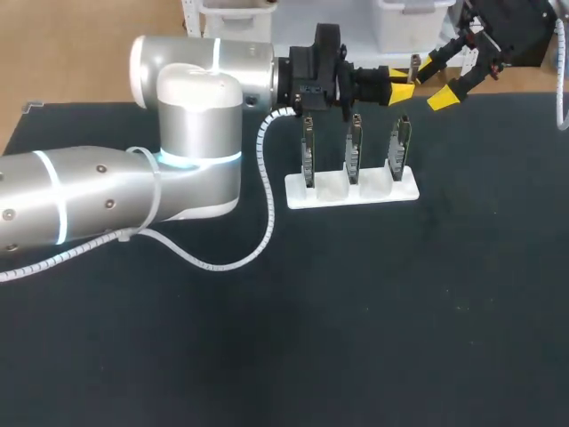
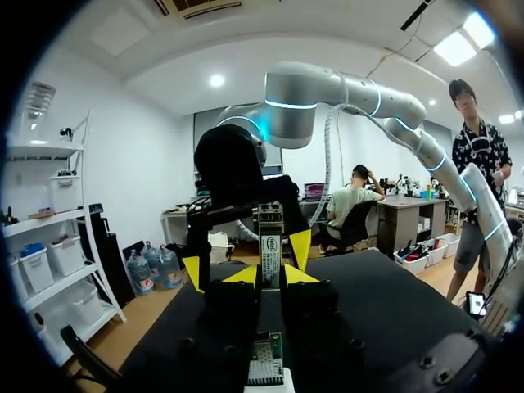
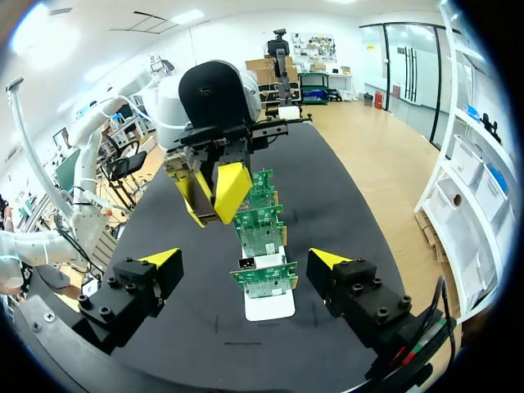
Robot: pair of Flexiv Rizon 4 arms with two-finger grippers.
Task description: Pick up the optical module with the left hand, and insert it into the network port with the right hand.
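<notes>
The optical module (image 2: 270,252), a slim metal piece with a white label, stands between the yellow tips of my left gripper (image 2: 270,276), which is shut on it. In the head view my left gripper (image 1: 397,83) hovers above the right end of a white holder (image 1: 404,191) that carries three upright green boards (image 1: 353,147) with network ports. My right gripper (image 1: 437,80) faces it from the far right, open wide, nothing between its fingers. In the right wrist view my right gripper (image 3: 246,260) is open, with the left gripper (image 3: 211,192) just ahead above the row of boards (image 3: 260,233).
The black table (image 1: 400,311) stretches out in front of the holder. My left arm (image 1: 187,133) lies across the table's left side with its white spiral cable (image 1: 267,222) hanging near the holder's left end.
</notes>
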